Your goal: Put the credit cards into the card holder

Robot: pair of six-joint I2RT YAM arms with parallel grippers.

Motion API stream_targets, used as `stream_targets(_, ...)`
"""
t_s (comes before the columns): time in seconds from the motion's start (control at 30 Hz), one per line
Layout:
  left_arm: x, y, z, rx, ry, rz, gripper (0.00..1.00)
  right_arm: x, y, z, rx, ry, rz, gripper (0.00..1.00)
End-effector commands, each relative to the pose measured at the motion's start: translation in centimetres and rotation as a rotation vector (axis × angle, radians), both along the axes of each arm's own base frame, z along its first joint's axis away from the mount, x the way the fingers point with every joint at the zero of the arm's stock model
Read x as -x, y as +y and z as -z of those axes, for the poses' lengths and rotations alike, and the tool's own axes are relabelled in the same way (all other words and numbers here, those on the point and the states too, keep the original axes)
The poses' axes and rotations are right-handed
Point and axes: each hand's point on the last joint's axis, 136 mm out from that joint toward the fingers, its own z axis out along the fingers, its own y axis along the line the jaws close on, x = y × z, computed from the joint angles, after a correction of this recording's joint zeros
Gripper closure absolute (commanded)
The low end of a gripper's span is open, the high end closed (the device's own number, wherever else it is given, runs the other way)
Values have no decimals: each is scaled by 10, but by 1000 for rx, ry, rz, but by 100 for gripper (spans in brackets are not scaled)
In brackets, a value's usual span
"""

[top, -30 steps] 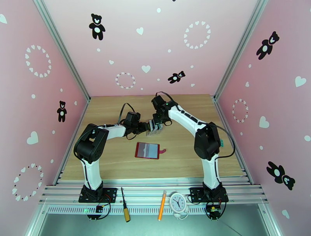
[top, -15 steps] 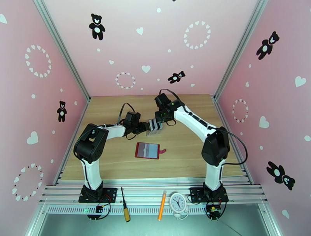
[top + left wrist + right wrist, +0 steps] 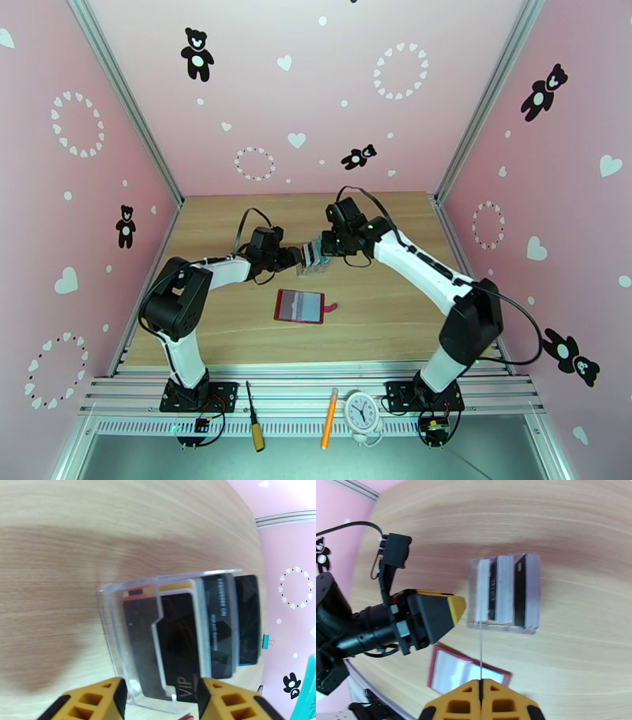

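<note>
Just left of the clear slotted plastic rack [image 3: 315, 264], the left gripper [image 3: 162, 702] holds its yellow fingers apart on either side of the rack's end. Small black and white plastic credit cards [image 3: 185, 638] stand in its slots. At the rack's far right, the right gripper [image 3: 480, 701] is pinched together on one thin card [image 3: 480, 653], seen edge-on. Nearer the arm bases than the rack, the dark red folding wallet [image 3: 300, 306] lies open.

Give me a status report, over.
Left gripper open beside clear rack. Right gripper shut on a credit card. Card holder lies open, nothing blocking.
</note>
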Motion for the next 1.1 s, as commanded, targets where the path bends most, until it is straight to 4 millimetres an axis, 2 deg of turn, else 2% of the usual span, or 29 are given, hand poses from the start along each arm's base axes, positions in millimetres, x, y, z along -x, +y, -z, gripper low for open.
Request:
stream_targets(0.0,-3,8,-12,-18,-50,-20,46,8,10,-21,-136,-24,7,100)
stream_targets(0.43,4,23,-26,-79,-100,-46,46,54,9,-8,-366,-25,-6,100)
stream_targets(0.6,11,33,-24,-135,-93,-48,45,74,4,11,-357,-25,-12,100)
stream_targets(0.83,43,41,-30,-206,-81,-21,45,94,8,35,-408,0,-29,100)
stream_targets(1.07,88,39,-18,-324,-71,56,46,104,16,53,-435,20,-39,100)
